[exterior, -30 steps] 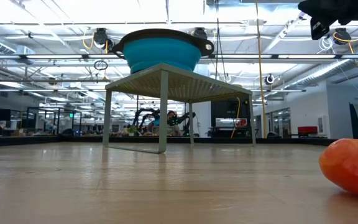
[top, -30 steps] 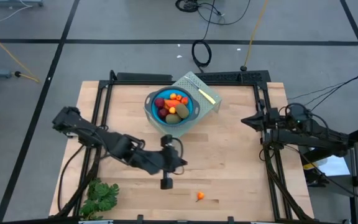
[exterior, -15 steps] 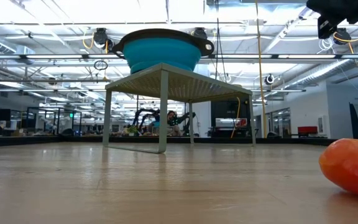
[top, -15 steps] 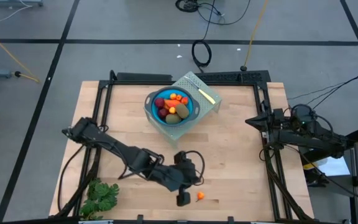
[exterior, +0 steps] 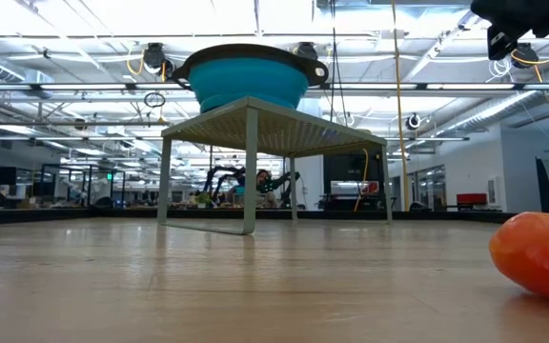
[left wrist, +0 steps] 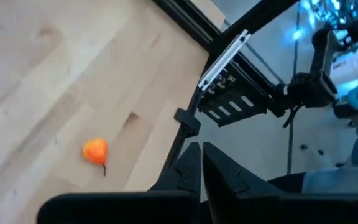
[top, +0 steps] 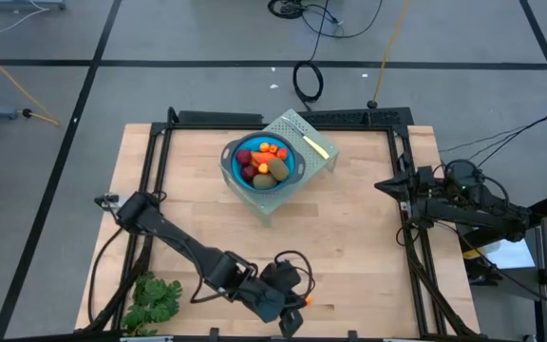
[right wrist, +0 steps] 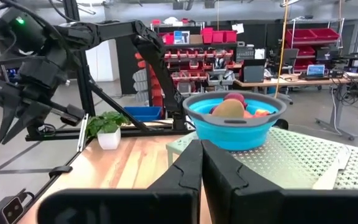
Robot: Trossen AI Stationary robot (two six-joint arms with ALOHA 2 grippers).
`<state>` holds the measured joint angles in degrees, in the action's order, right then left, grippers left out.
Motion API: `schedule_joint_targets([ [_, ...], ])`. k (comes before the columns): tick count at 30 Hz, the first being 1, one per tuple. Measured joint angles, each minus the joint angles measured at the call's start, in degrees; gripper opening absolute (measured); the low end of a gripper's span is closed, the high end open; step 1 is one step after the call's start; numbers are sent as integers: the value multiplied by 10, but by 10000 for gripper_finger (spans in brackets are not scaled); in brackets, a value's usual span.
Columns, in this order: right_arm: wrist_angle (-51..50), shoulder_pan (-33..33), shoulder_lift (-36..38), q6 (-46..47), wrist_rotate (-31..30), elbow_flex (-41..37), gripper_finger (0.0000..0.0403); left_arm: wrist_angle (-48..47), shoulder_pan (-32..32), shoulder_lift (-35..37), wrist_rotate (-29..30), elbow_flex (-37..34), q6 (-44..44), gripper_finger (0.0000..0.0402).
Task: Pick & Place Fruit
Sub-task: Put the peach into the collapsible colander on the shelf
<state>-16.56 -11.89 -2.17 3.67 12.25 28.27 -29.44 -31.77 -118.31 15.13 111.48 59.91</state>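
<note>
A small orange fruit (top: 306, 300) (left wrist: 95, 150) lies on the wooden table near its front edge; it also shows at the right of the low view (exterior: 539, 255). My left gripper (top: 292, 321) (left wrist: 202, 167) hovers well above it, shut and empty, pointing slantwise down. The blue bowl (top: 259, 163) (right wrist: 236, 121) holds several fruit pieces and stands on a pale green perforated stand (top: 304, 141). My right gripper (top: 380, 185) (right wrist: 202, 163) waits shut at the table's right side, raised.
A thin yellow stick (top: 316, 145) lies on the stand beside the bowl. A leafy green bunch (top: 152, 299) lies at the near left corner. A black frame (top: 402, 152) rims the table. Bare wood lies between bowl and front edge.
My left gripper has swung toward the table's near edge and rightward, sinking and rolling about its own axis, and now hovers well above the small orange fruit. It has stayed shut. The fruit has not moved.
</note>
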Motion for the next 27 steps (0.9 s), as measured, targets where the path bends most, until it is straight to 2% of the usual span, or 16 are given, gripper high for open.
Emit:
schedule_joint_targets([
  [5, -20, 0, 0, 0, 0, 0, 1, 10, -1, -9, 6, 0, 35, 4],
  [17, -26, 0, 0, -3, 0, 0, 0, 34, 4, -42, 33, 0, 51, 1],
  [27, -26, 0, 0, -3, 0, 0, 0, 116, 2, -110, 43, 0, 89, 0],
])
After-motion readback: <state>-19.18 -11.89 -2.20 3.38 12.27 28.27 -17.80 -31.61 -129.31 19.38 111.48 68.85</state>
